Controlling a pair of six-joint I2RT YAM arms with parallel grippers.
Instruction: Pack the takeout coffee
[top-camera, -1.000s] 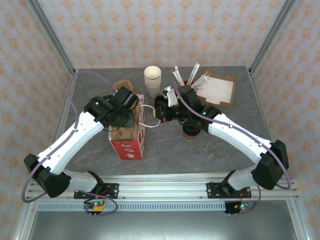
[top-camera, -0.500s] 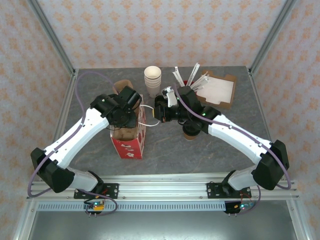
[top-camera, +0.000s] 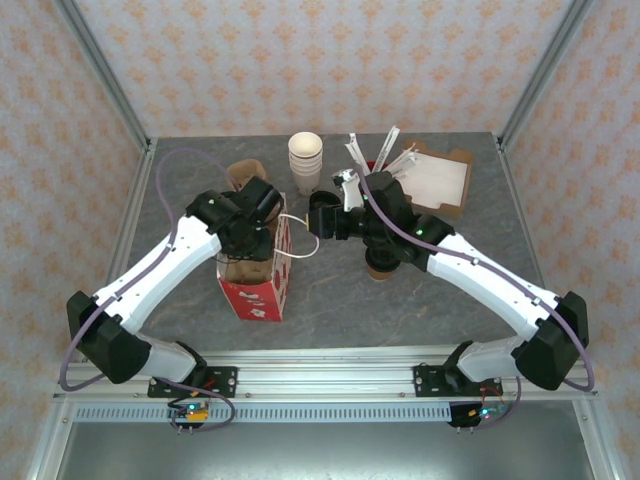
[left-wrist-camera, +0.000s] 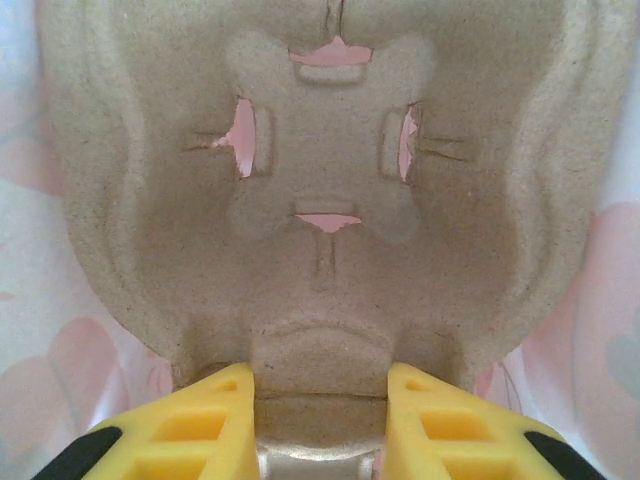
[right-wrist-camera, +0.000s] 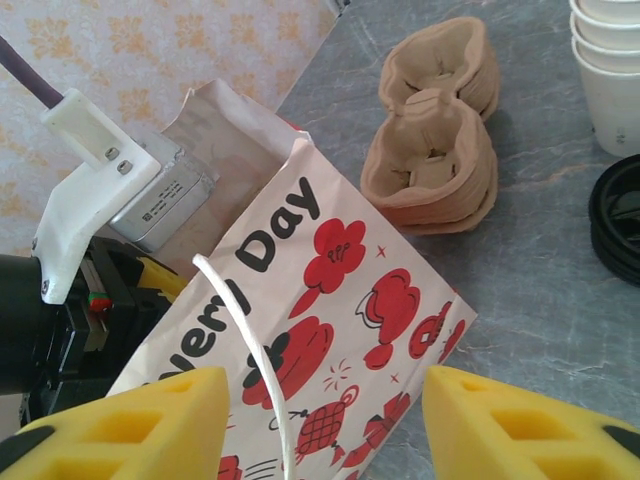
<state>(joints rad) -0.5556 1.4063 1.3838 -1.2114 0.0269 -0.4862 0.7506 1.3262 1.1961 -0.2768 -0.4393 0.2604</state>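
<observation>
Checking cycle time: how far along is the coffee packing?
Done: bag stands open, pulp carrier sits inside. In hand: left gripper pinches the carrier's edge; right gripper open around the bag's handle. Left: the takeout coffee sits on the table under the right arm, not yet in the bag.

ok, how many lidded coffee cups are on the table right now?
1. The takeout coffee stands on the table right of the red-and-white bag, mostly covered by the right arm. Another could be hidden under the arms.
</observation>
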